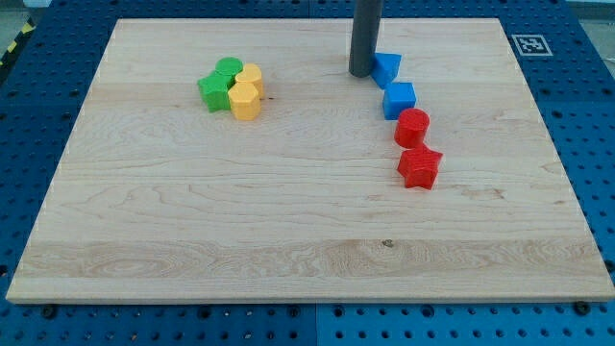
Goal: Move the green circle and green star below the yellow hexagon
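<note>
Gripperless, holding nothing, my tip [362,74] rested just left of the upper blue block [387,68], well apart from the green circle [228,69], green star [213,91] and yellow hexagon [246,100] clustered touching, seemingly before any approach.

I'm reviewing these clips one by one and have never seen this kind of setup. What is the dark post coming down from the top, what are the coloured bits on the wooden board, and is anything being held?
There is only one picture, taken from a single camera looking down at an angle on a wooden board that lies on a blue perforated table.

The dark post is the rod on the end of a robot arm. It has no hand and cannot hold anything; it only pushes things by sliding its lower end, my tip, along the board.

The coloured bits are small blocks. At the view's upper left sits a tight cluster: a green circle, a green star, a yellow hexagon and another yellow block. On the view's right runs a loose line: two blue blocks, a red round block and a red star.

My tip stands just left of the upper blue block, far from the green ones.
</note>
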Motion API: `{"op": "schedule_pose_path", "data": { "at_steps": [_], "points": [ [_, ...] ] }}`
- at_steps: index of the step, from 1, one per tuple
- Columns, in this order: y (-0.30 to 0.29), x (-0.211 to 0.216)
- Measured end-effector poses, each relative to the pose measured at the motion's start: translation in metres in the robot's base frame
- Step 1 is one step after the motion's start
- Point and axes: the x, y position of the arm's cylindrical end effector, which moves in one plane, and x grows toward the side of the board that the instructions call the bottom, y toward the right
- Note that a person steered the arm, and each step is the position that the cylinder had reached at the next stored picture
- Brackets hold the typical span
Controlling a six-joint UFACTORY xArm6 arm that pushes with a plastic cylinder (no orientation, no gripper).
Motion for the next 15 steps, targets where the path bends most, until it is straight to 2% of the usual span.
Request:
{"op": "schedule_pose_path", "data": {
  "at_steps": [4,5,9,11,15],
  "points": [
    [0.005,-0.004],
    [-0.024,-0.017],
    [-0.042,-0.013],
    [-0.157,-0.013],
    [-0.164,0.006]
  ]
}}
